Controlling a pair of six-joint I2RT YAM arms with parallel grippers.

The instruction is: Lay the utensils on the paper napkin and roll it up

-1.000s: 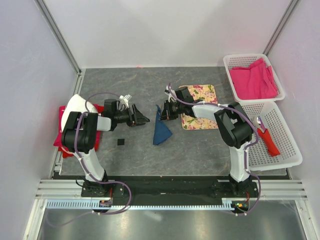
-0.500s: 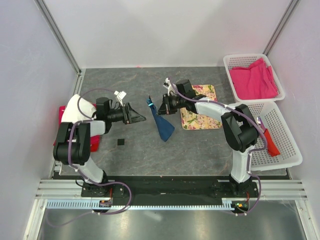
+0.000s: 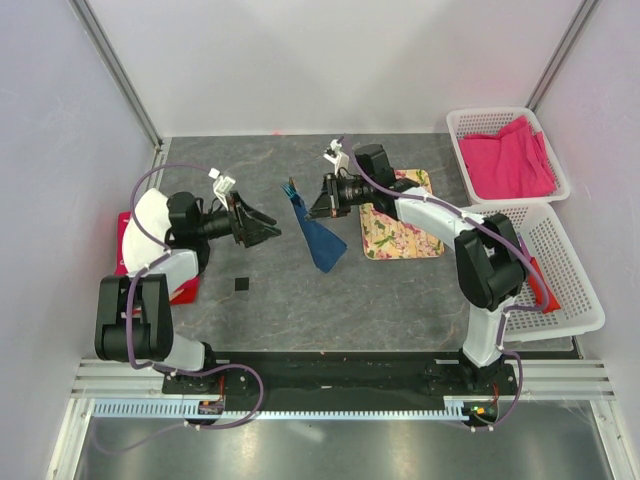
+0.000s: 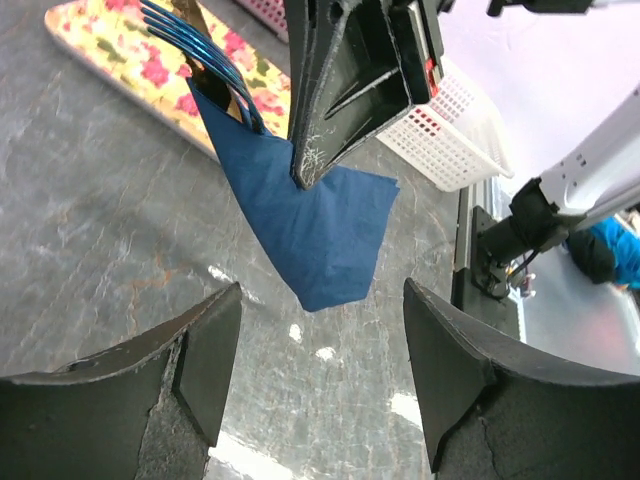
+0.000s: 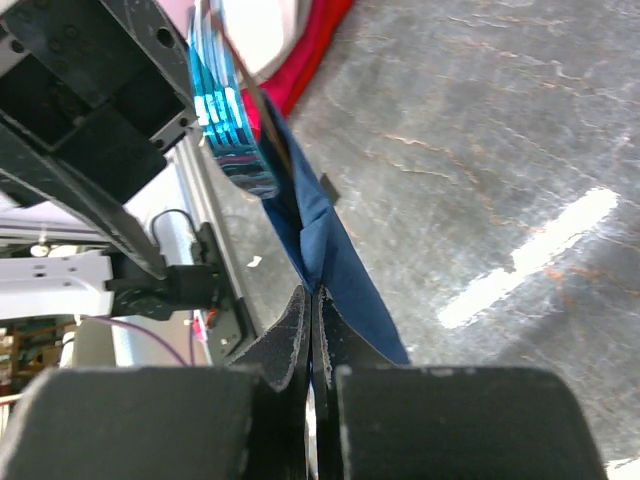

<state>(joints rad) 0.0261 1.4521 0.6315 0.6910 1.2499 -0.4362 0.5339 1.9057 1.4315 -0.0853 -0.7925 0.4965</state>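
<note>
Top external view shows the right end effector pinched tight on the dark blue paper napkin, which hangs over the table with the blue utensils poking out its top, while the left end effector nearby is spread wide and holds nothing.

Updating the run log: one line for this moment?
left gripper open, empty | right gripper shut on napkin | fork inside napkin
</note>
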